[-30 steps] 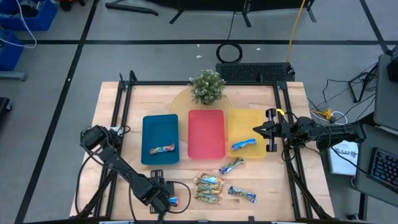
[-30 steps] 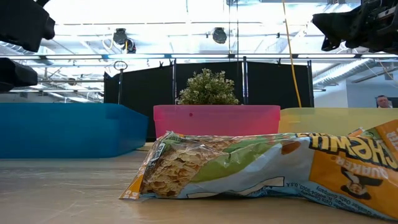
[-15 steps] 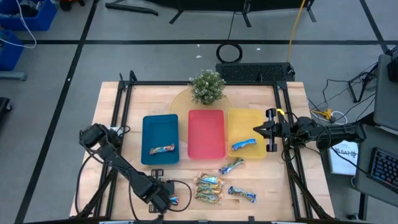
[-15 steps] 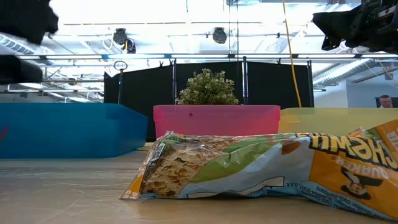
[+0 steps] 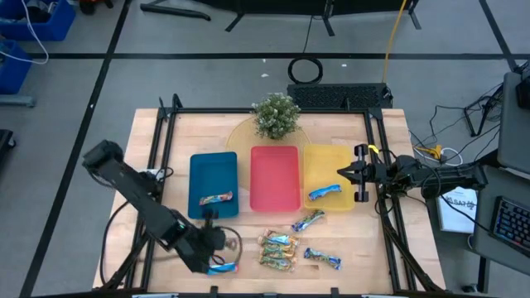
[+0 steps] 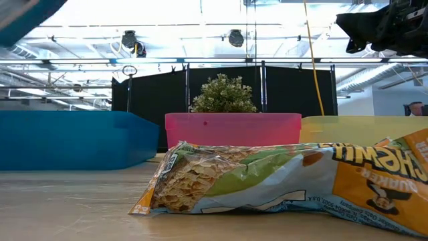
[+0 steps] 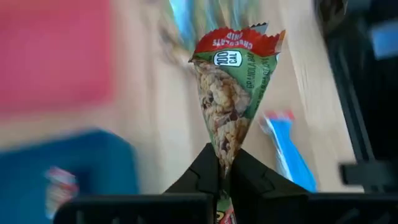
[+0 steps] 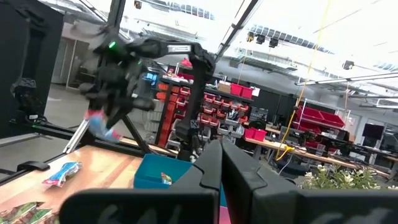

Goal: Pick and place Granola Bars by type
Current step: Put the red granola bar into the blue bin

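The left gripper (image 7: 224, 163) is pinching a bar (image 7: 231, 93) around its body, fingers clamped tight on the wrapper so the packet sticks out on both sides of the fingers. In the wrist view the wrapper is green with a red end; in the high view the gripper (image 5: 217, 263) is hanging over the near edge of the table (image 5: 149, 157), with the held bar (image 5: 222, 267) at its fingertips. Holding it by the body is probably meant to let the packet drop flat into a tray.

Beyond the gripper, toward the middle of the table, the blue tray (image 5: 213, 184) is the closest one and is holding a bar with a red end (image 5: 215, 199). The red tray (image 5: 274, 177) beside it looks empty, and the yellow tray (image 5: 330, 175) farther off is holding a shiny blue bar (image 5: 325, 192). That layout suggests one kind per tray.

To the gripper's side, loose bars (image 5: 279, 248) are lying in a small cluster on the wood, waiting to be sorted.

The right gripper (image 5: 354, 174) is hovering at the yellow tray's far edge, fingers together and empty, seemingly waiting.
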